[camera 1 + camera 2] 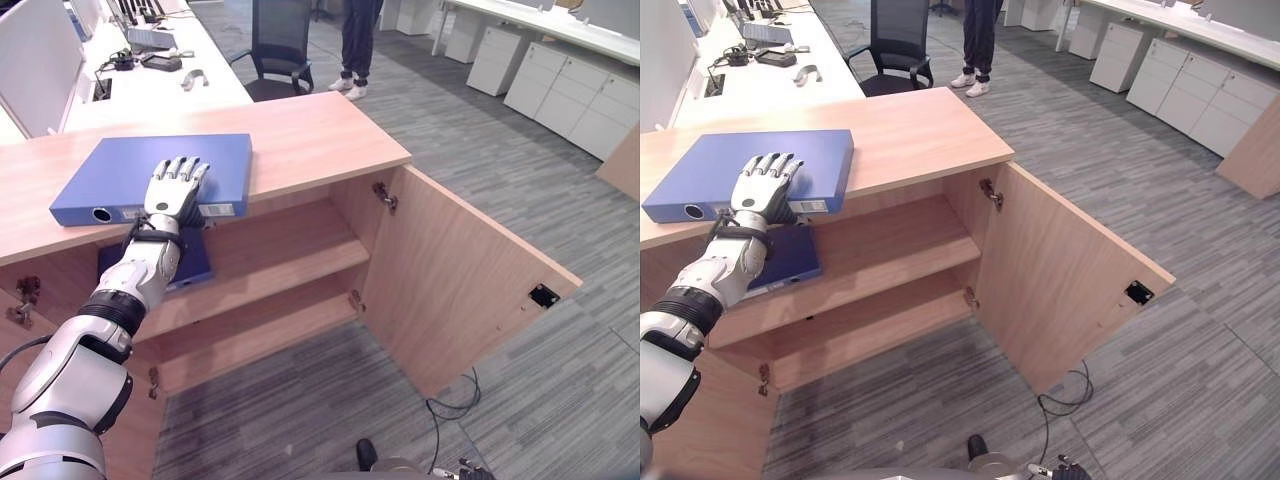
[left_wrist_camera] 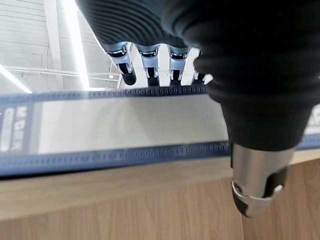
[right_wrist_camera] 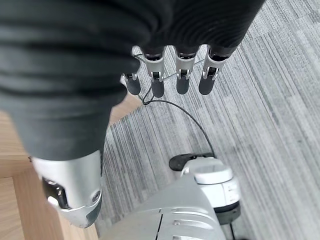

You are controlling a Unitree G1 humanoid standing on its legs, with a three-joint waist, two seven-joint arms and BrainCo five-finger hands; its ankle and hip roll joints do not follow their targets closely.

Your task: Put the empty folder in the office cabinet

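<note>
Setting: open office, grey striped carpet; light wooden office cabinet (image 1: 300, 135) ahead, its door (image 1: 455, 275) swung wide.
Left hand: left hand (image 1: 176, 186) lies flat on the blue ring-binder folder (image 1: 120, 170), fingers straight over the cover, thumb hanging below the spine edge, not yet closed on it.
Folder: on the cabinet top under the palm, labelled spine facing the robot, flush with the front edge.
Below hand: second blue folder (image 1: 192, 262) already on the upper shelf (image 1: 290, 250), directly under the wrist.
Right hand: right hand (image 3: 165, 75) hangs relaxed over the carpet, idle.
Far side: white desks, black chair (image 1: 277, 45), a person standing well beyond.
Step, my read: pinch the spine between fingers and thumb, drag it off the edge, keep it level, then slide onto the shelf beside the other folder; mind the lip.
</note>
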